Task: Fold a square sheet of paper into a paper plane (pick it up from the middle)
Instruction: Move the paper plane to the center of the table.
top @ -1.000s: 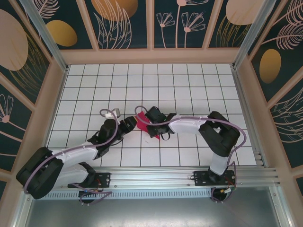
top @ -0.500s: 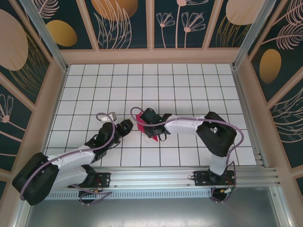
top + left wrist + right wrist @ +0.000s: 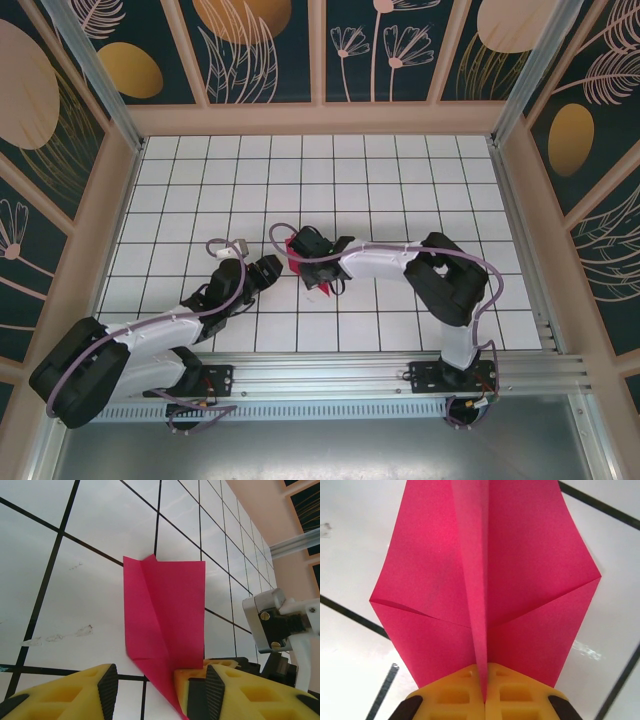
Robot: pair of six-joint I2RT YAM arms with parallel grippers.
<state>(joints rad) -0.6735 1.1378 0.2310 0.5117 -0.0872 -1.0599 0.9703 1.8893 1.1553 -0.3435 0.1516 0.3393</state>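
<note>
The right gripper (image 3: pixel 484 692) has its yellow pads squeezed flat together at the bottom middle of its wrist view. They pinch the raised centre ridge of the magenta-red paper (image 3: pixel 530 575). From that pinch the sheet fans upward through the frame. A sharp fold runs up the middle, a flap spreads to each side, and slanting creases cross both flaps low down.

From overhead, that gripper sits just left of the frame's centre, with a bit of red peeking out at its upper left.

The left gripper (image 3: pixel 161 692) stands about half open at the bottom of its own view, gripping nothing. The paper's pointed lower end dips into the gap between its fingers, beside the right gripper's yellow fingertip. Above that, the paper rises through the middle of the frame over the white tiled table (image 3: pixel 100 525).
</note>
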